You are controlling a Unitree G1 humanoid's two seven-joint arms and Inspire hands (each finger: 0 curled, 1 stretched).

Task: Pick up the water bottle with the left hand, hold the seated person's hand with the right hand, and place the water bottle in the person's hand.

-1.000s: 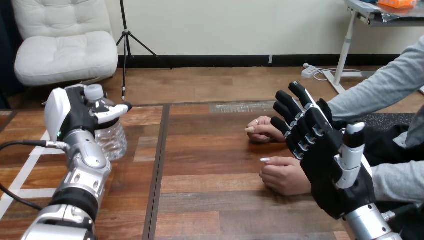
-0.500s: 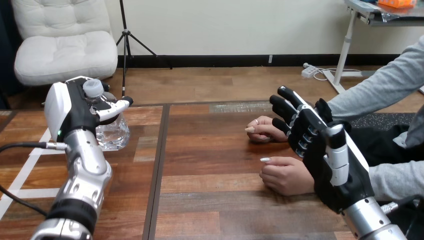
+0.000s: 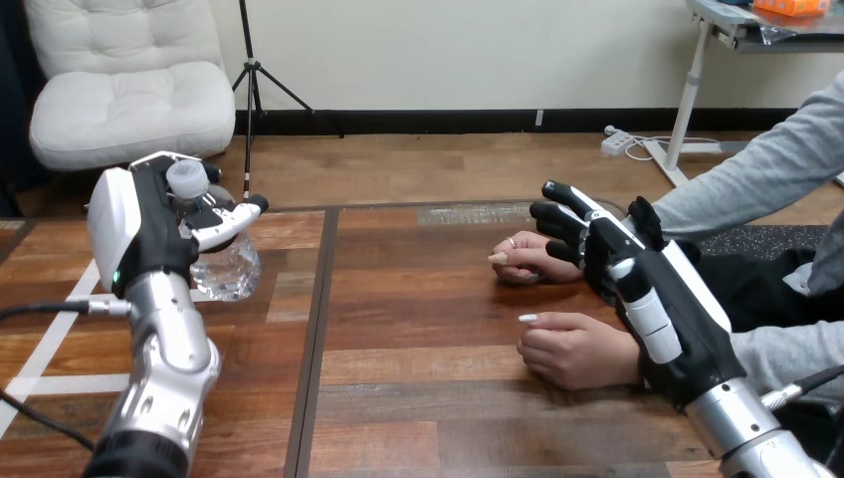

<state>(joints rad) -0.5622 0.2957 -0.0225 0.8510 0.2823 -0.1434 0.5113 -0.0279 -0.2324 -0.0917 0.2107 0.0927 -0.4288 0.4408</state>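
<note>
The left hand (image 3: pixel 139 224) is clamped round the bottle (image 3: pixel 227 267), with its thumb (image 3: pixel 229 223) hooked across the front just under the cap (image 3: pixel 186 179). This high grip leaves the clear lower half hanging free below the hand, presumably so that end can be set into a waiting palm. The bottle leans slightly, and I cannot tell whether its base touches the surface (image 3: pixel 428 398) or rides just above it. Well apart from it, the right hand (image 3: pixel 662 309) is held on edge, thumb side up, with its fingers (image 3: pixel 559 212) apart and only loosely bent, gripping nothing. Their tips sit over the person's farther hand (image 3: pixel 526 261), touching it or somewhere above it; I cannot tell which. That reach looks like the approach for taking the hand, to steady it as a landing place. The person's nearer hand (image 3: pixel 569 351) rests as a loose fist on the surface, lower than the right hand's palm. Both of the person's hands lie knuckles-up, so neither offers a palm yet. The hold is not made, and the handover has yet to come.
</note>
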